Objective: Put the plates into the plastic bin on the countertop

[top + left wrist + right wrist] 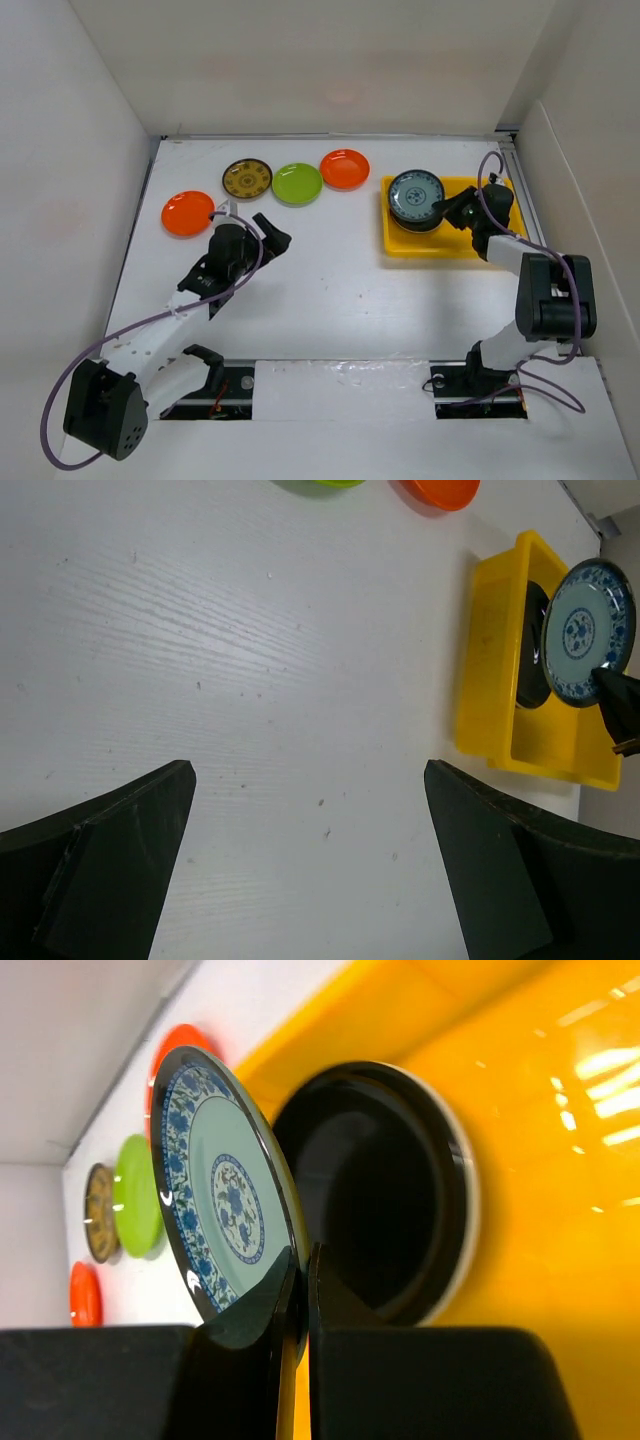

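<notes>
One blue-patterned plate [415,194] pinched at its rim by right claw [461,210], tilted over black plate [400,1190] in yellow bin [398,246], far right. Left claw [252,226] spread wide, empty, over worktop [330,295].

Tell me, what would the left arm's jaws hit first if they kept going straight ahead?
Probably bare countertop: the left gripper, jaws open, seems angled down at it. Kept level, the lime green plate and the orange plate beside it lie roughly ahead; depth is unclear.

plain white walls [330,60] l, r & back; soft even light
</notes>
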`<state>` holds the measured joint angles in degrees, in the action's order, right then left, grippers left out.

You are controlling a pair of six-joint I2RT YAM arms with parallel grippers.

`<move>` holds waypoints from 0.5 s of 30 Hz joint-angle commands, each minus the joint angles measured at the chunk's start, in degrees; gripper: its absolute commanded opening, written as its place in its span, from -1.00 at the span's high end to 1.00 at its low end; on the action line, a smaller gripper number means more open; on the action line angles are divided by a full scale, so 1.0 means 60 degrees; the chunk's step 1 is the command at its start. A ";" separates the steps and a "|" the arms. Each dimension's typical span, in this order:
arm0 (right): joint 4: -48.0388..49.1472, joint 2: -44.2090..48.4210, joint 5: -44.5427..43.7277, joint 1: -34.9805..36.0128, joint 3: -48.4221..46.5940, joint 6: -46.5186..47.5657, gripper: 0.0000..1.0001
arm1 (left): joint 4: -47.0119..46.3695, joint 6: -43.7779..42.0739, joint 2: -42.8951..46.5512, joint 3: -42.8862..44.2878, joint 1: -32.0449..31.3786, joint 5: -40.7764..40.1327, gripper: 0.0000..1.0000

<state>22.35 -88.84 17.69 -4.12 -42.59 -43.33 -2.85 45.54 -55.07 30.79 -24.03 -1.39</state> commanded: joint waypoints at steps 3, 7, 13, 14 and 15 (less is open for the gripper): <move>0.0128 -0.0091 -0.0034 -0.0251 -0.0255 0.0044 1.00 | 0.0474 -0.0295 0.0345 0.0494 -0.0008 -0.0602 -1.00; 0.0040 -0.0004 -0.0136 -0.0251 -0.0168 0.0044 0.67 | 0.0841 -0.0193 0.0346 0.0582 -0.0008 -0.1056 -1.00; -0.0852 0.1149 -0.0838 -0.0061 -0.0168 0.0248 -1.00 | 0.1808 0.0422 -0.0665 0.1388 0.0544 -0.1629 -1.00; -0.1013 0.1400 -0.1202 -0.0060 -0.0168 0.0249 -1.00 | 0.1721 0.0524 -0.0666 0.1475 0.0693 -0.1441 -1.00; -0.1290 0.1664 -0.1336 0.0056 -0.0168 0.0249 -1.00 | 0.1721 0.0656 -0.0811 0.1476 0.0825 -0.1439 -1.00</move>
<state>15.73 -85.01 13.69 -4.99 -42.59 -42.87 5.52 46.89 -59.05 37.12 -21.54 -8.38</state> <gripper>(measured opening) 0.997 0.997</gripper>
